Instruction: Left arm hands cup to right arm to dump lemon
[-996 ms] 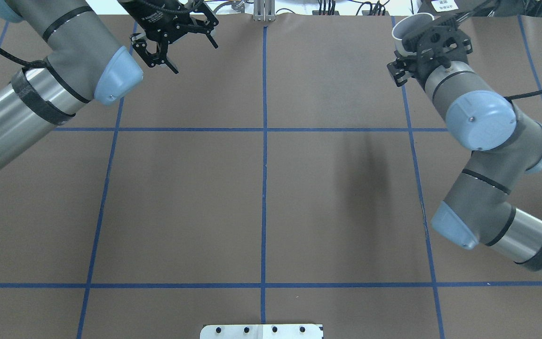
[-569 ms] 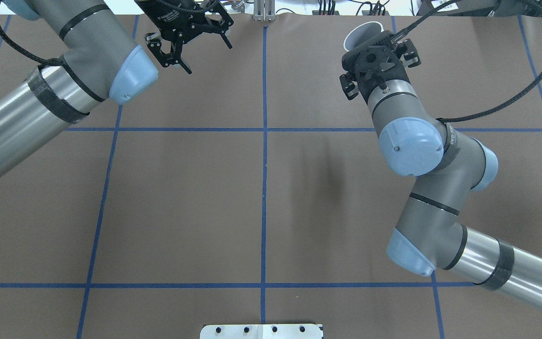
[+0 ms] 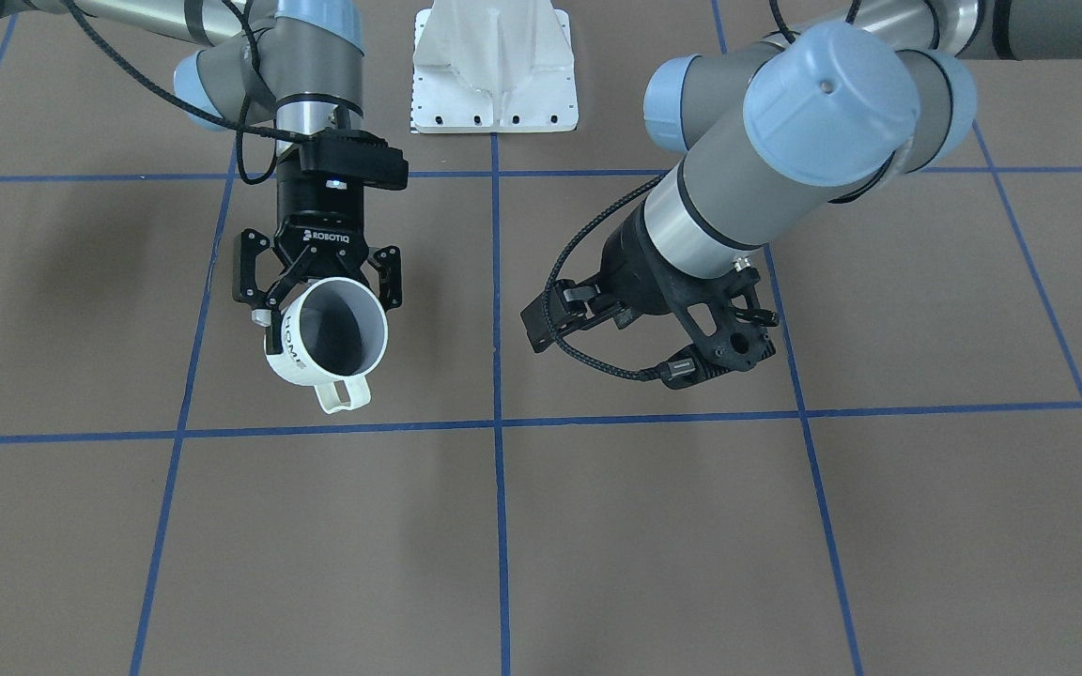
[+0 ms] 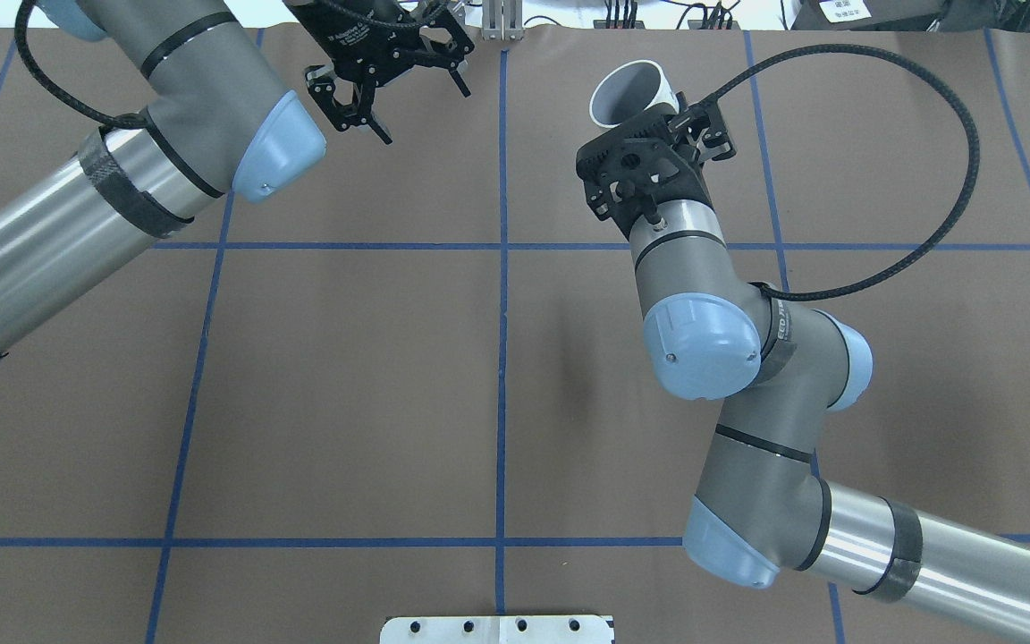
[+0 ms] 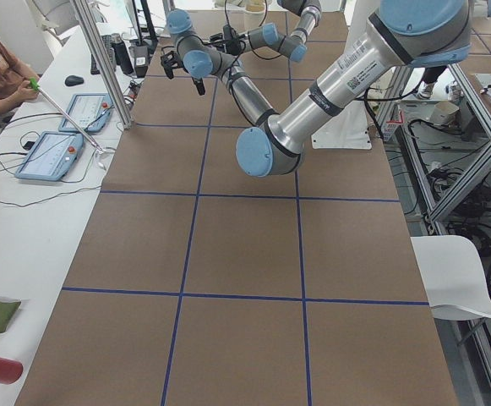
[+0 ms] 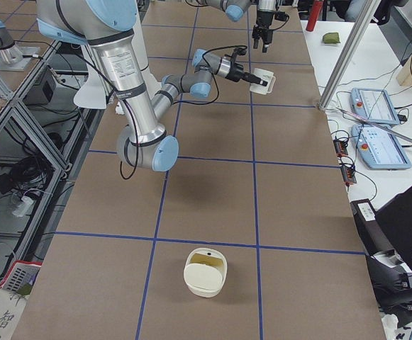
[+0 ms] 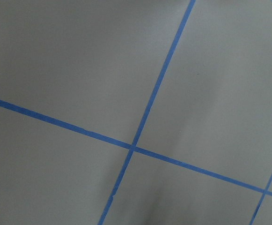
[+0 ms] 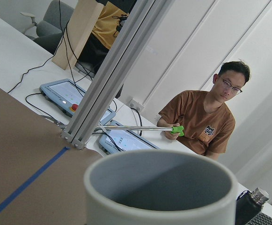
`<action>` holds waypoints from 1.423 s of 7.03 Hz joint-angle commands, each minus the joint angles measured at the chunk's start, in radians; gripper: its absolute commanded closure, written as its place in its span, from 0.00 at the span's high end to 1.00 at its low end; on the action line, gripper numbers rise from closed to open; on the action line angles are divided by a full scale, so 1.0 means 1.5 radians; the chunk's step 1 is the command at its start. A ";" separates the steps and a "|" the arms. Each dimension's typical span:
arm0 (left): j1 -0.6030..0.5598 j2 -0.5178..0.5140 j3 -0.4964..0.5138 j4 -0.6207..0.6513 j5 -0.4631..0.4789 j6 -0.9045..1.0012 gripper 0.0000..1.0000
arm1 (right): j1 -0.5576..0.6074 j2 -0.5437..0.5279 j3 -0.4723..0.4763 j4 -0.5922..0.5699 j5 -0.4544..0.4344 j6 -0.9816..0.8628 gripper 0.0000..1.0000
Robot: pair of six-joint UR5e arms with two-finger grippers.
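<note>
The cup (image 3: pixel 334 330) is hanging above the bench (image 3: pixel 644 526), tipped so that its grey inside is facing the front camera and its handle is pointing to 6 o'clock. The right hand (image 3: pixel 320 293) is reaching in from 12 o'clock and pinching the cup across its body. In the overhead view the left hand (image 4: pixel 424 115) is hovering at the cup's 9 o'clock, well apart from it, with its fingers spread.

Overhead vs front cams: opposite sides, same table (image 4: pixel 345 358).
</note>
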 commanded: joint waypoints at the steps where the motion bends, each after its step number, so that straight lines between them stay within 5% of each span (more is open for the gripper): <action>1: 0.000 -0.004 0.003 -0.030 -0.004 -0.003 1.00 | -0.025 0.012 -0.006 -0.003 -0.029 0.000 0.25; 6: 0.043 -0.018 0.019 -0.179 -0.034 -0.021 1.00 | -0.037 0.053 -0.033 -0.022 -0.046 0.005 0.25; 8: 0.044 -0.072 0.114 -0.244 -0.033 -0.038 0.98 | -0.039 0.053 -0.033 -0.022 -0.046 0.034 0.25; 10: 0.043 -0.073 0.121 -0.256 -0.033 -0.038 0.85 | -0.040 0.051 -0.032 -0.021 -0.047 0.051 0.25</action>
